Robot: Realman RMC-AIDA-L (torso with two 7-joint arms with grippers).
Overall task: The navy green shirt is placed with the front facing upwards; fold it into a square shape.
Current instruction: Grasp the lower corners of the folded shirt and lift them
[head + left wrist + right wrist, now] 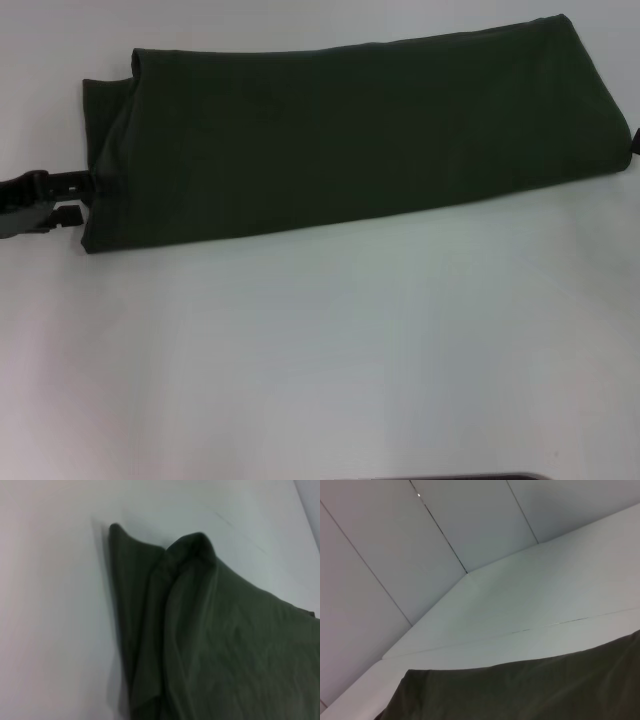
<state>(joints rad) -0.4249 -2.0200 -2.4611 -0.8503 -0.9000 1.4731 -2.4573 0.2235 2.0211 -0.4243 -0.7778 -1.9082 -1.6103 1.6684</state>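
The navy green shirt (340, 140) lies folded into a long band across the far half of the white table, its right end slanting away from me. Its lettering and collar are hidden. The shirt's left end shows stacked layers with a raised fold (195, 545). My left gripper (80, 198) sits low at that left end, open, its upper finger touching the cloth edge. Only a dark sliver of my right gripper (636, 145) shows, at the shirt's right end. The right wrist view looks over the shirt's edge (530, 690).
The white table (320, 340) stretches bare in front of the shirt toward me. Pale wall panels (395, 545) rise behind the table's far edge. A dark strip (470, 477) sits at the near edge of the head view.
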